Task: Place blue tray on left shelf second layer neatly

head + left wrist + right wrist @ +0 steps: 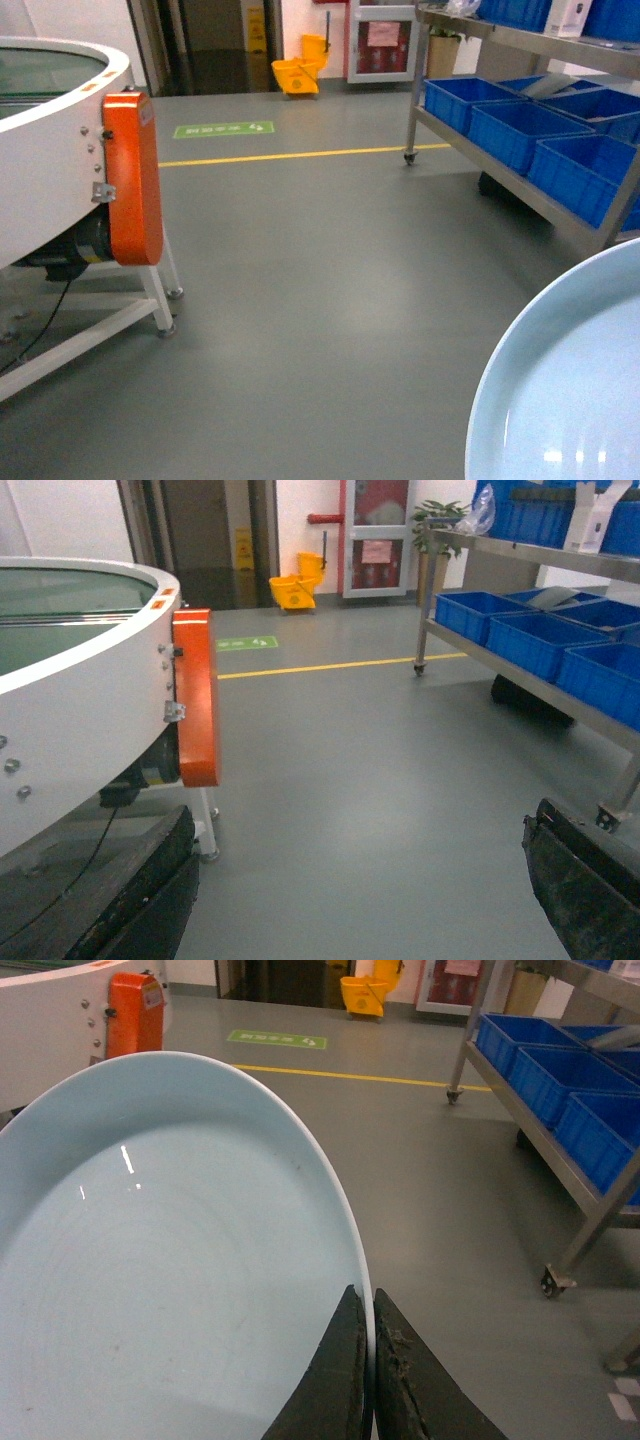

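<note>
We see the blue tray [170, 1260] held up off the floor by the right gripper [372, 1360], whose two dark fingers [345, 1380] are pinched together on the tray's rim at its right edge. In the head view the tray fills the lower right corner [570, 390], tilted, its pale inside face toward the camera, above the grey floor [330, 280]. The left gripper [360, 880] holds nothing; its dark fingers [585, 875] stand wide apart at the bottom corners of the left wrist view, bare floor between them. The steel shelf [500, 175] stands at the right on castor wheels, well apart from the tray, with dark blue crates [515, 130] lined along its lower tier and more blue crates on the tier above. To the left we note a large round white machine [50, 180] with an orange cover [132, 180] on its side and white legs. A yellow line [300, 154] crosses the floor farther back, a green floor sign [223, 130] beyond it, and a yellow mop bucket [298, 72] near the far wall.
</note>
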Available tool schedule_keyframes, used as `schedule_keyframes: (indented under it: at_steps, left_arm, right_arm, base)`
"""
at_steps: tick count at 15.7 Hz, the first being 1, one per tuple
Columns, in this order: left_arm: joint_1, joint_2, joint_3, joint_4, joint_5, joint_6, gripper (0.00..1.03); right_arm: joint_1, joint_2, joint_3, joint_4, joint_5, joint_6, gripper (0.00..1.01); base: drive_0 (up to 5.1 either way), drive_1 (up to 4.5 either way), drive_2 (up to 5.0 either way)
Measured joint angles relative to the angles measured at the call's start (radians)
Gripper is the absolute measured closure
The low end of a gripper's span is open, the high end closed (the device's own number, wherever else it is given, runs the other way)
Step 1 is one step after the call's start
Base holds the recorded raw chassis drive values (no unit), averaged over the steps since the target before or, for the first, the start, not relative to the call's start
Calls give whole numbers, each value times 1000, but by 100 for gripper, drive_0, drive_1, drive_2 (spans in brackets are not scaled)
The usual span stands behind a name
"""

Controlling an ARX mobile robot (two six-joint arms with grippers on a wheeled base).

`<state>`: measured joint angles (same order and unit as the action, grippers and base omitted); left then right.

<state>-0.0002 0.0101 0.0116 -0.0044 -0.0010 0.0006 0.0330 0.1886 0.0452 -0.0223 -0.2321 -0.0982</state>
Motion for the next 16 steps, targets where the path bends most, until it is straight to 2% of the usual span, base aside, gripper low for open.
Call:
schedule_keyframes:
  at_steps: [3,16]
  left_arm:
    - [0,0,0,0,0,0,5]
    - [0,0,0,1,0,0,5]
  right_arm:
    - [0,0,0,0,0,0,99]
    - [0,0,0,0,0,0,99]
  base:
    - [-2,340,-344]
    - [-154,-154,-154]
